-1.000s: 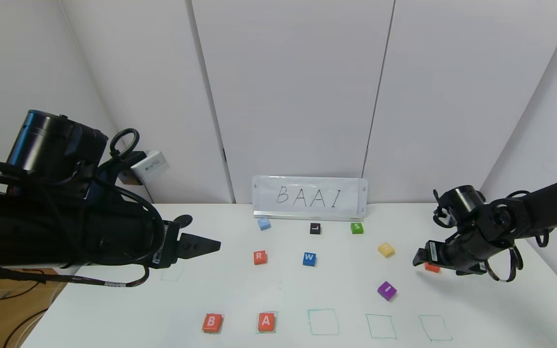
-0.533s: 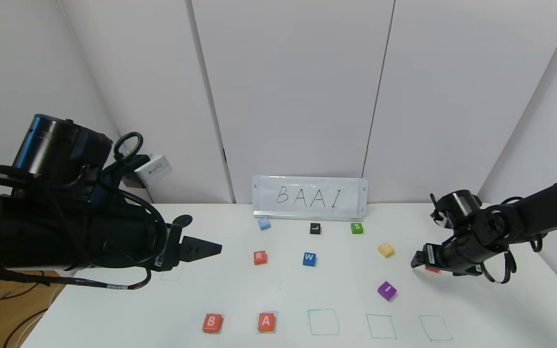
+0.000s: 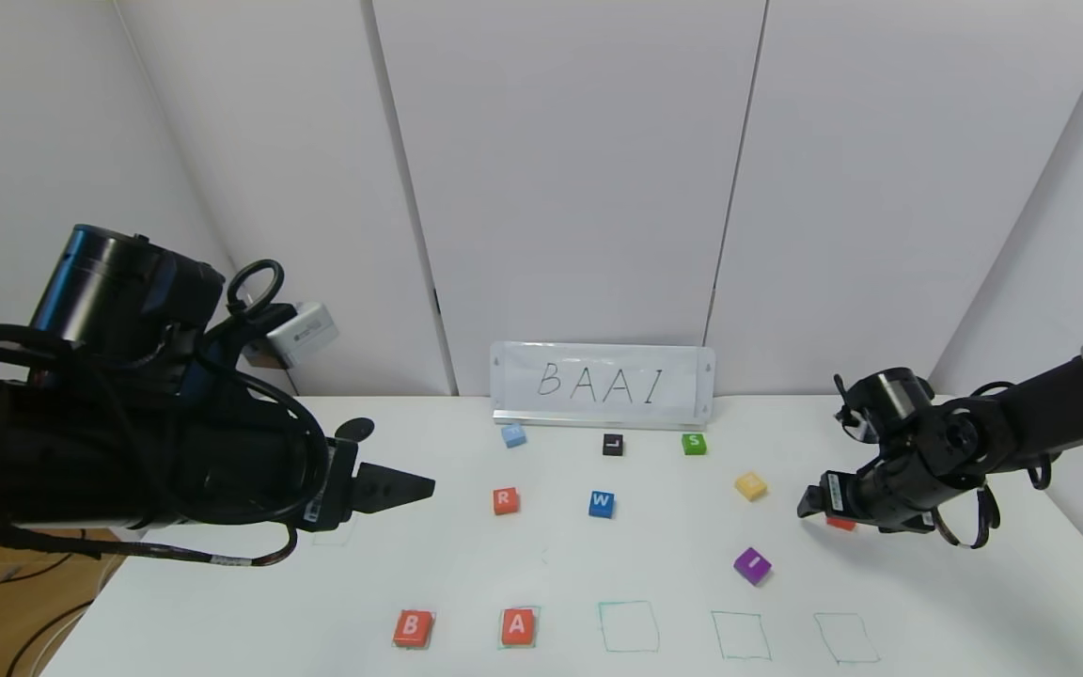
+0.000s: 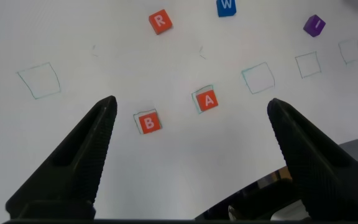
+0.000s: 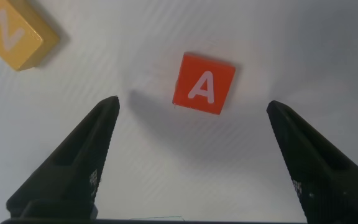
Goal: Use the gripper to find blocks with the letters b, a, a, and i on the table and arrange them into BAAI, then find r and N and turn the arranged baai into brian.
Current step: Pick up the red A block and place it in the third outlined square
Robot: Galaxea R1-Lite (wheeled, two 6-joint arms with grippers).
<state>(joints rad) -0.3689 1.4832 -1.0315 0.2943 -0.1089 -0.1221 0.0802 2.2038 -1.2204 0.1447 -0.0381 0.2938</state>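
Jaws of the right gripper [image 5: 191, 155] gape wide, empty, above an orange-red A block [image 5: 204, 83] on the bench [image 3: 936, 602], beside the yellow N [image 5: 16, 34]. B [image 3: 413, 627] and A [image 3: 517, 625] sit in the front squares; purple I [image 3: 752, 565] and R [image 3: 505, 500] lie loose. Left gripper [image 4: 188, 155], jaws wide, hovers at the bench's left.

Bare table [image 5: 166, 162] around A block [image 5: 204, 84]

In the head view the right gripper [image 3: 809, 503] covers most of an orange-red block [image 3: 840, 523]; its letter is hidden there. The pale blue block [image 3: 513, 435] bears a letter too faint to read, perhaps.
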